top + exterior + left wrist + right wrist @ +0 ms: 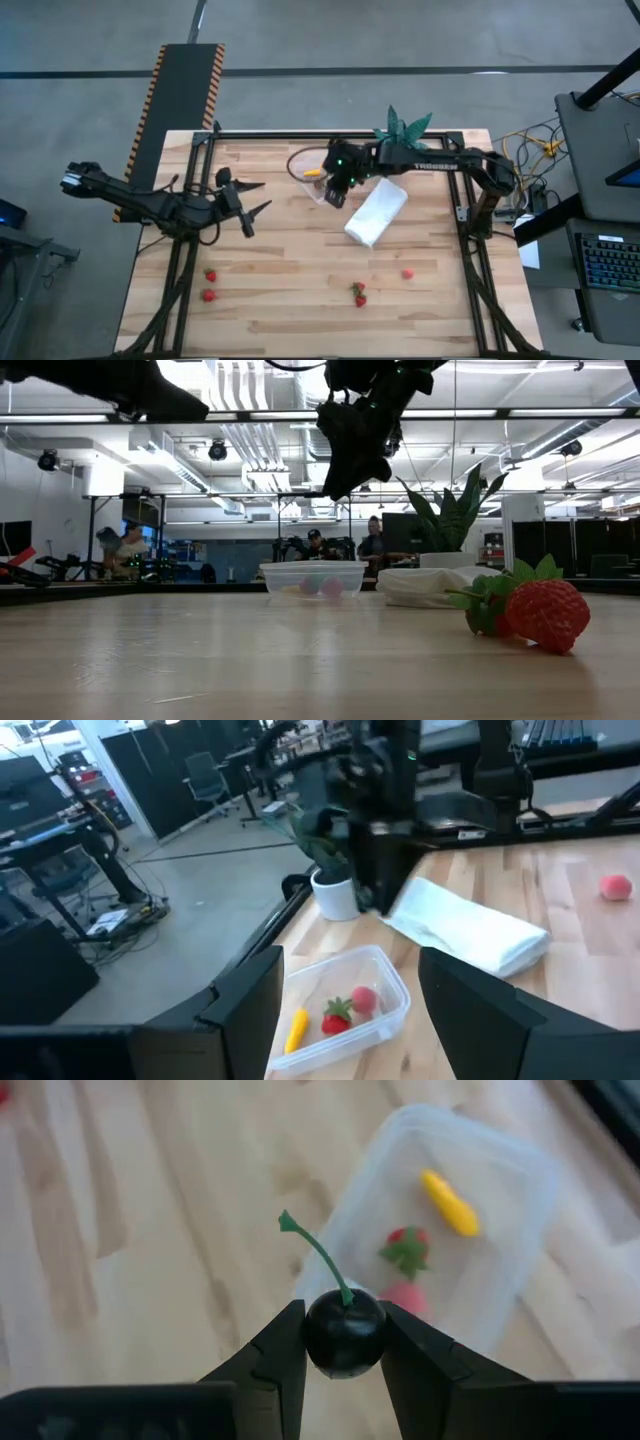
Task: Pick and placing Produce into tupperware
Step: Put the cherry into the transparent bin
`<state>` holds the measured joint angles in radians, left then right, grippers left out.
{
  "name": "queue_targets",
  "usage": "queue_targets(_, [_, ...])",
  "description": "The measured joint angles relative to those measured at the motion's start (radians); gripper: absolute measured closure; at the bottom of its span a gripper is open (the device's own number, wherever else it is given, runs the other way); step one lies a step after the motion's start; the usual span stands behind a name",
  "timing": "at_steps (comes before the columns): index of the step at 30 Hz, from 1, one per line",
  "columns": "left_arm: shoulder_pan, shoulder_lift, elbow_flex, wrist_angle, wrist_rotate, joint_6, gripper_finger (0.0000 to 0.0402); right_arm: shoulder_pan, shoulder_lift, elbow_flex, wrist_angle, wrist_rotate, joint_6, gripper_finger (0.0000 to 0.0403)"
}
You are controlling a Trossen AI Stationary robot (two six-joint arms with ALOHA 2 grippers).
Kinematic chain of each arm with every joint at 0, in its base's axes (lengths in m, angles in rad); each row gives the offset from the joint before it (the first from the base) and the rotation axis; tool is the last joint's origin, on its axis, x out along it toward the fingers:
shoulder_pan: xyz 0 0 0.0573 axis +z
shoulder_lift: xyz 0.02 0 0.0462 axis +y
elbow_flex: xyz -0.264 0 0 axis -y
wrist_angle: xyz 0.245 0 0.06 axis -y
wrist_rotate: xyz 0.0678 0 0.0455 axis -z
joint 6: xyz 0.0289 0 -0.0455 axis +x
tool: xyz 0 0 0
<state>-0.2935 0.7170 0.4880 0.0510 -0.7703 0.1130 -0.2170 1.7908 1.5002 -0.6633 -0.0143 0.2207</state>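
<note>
Your right tool (343,1342) is clamped on a glossy dark cherry (344,1332), round and smooth, its thin green stem curling up. Just beyond it sits the clear plastic tub (470,1230), squarish with rounded corners, holding a yellow piece (448,1203), a red strawberry with a green top (405,1246) and a pinkish one. Your left tool (245,205) hangs spread wide and empty, well apart. More red strawberries (358,294) lie scattered on the pale wooden desk (280,290).

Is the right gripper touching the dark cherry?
Touching. In the right wrist view, the right gripper has both fingers pressed against the cherry, with no gap either side.
</note>
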Motion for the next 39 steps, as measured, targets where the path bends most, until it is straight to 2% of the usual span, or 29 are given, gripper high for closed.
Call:
queue_targets(6, [0.000, -0.052, -0.054, 0.051, -0.030, 0.036, 0.0182, -0.040, 0.042, 0.095, -0.060, -0.001, 0.016, 0.0300])
queue_targets(19, [0.000, -0.098, -0.080, 0.045, -0.042, 0.052, 0.0182, -0.083, 0.361, 0.522, -0.410, -0.003, -0.049, 0.0300])
queue_targets(23, [0.000, -0.094, -0.080, 0.047, -0.042, 0.052, 0.0182, -0.099, 0.431, 0.612, -0.456, -0.003, -0.065, 0.0300])
queue_targets(31, [0.000, -0.095, -0.080, 0.046, -0.044, 0.052, 0.0182, -0.131, 0.524, 0.689, -0.453, -0.003, -0.089, 0.0300])
queue_targets(39, [0.000, -0.096, -0.080, 0.046, -0.047, 0.052, 0.0182, -0.158, 0.562, 0.699, -0.451, -0.003, -0.095, 0.0300])
